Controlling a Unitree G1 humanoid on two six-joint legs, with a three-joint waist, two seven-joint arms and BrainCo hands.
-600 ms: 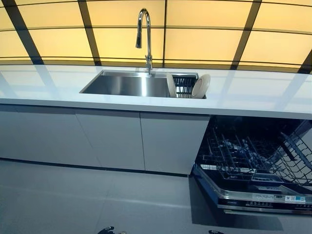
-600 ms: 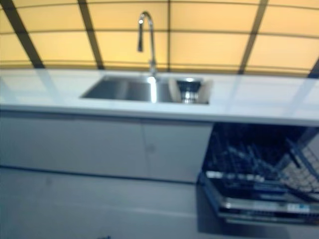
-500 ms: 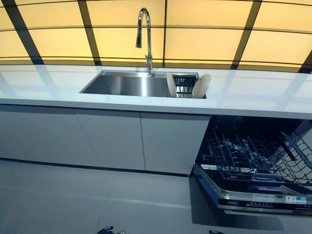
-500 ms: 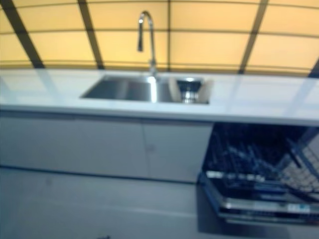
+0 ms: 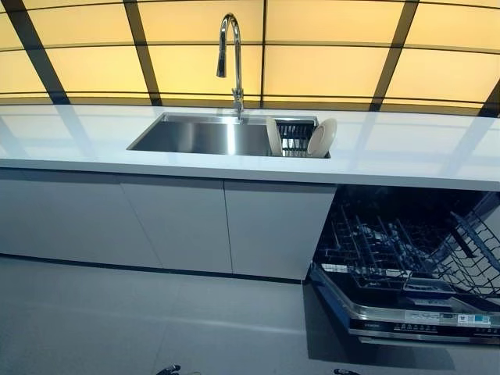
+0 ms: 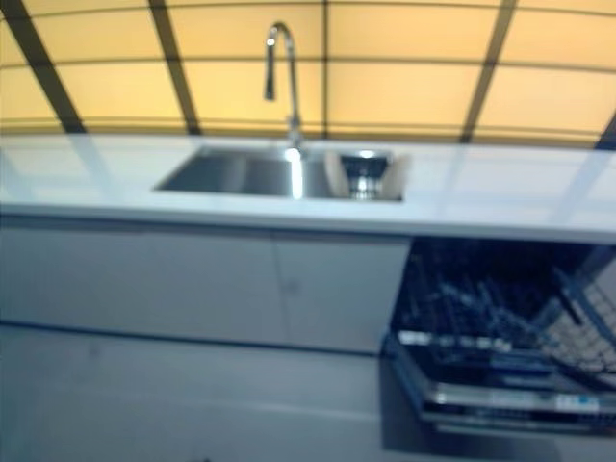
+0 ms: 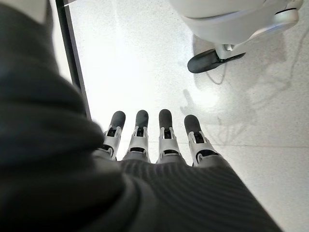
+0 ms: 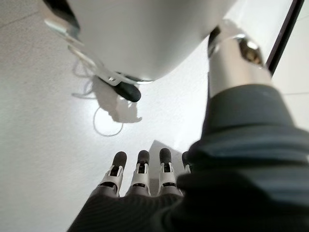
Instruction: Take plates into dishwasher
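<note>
Left robot hand (image 7: 154, 140) (left wrist view): fingers straight, empty, hanging over the floor (image 7: 145, 58).
Right robot hand (image 8: 140, 176) (right wrist view): fingers straight, empty, also above the floor.
Plates (left eye view): two plates (image 5: 321, 137) stand on edge in a dark rack (image 5: 294, 137) at the right end of the sink (image 5: 195, 137), set in the desk (image 5: 406, 152).
Dishwasher (image 5: 406, 266): door open, lower rack pulled out, no plates visible in it.
Progress: not started; both plates remain to be moved.

Brushed steel sink (image 5: 199, 136), polished chrome tap (image 5: 232, 55), glossy white plates (image 5: 321, 137), smooth shiny worktop (image 5: 406, 152).
</note>
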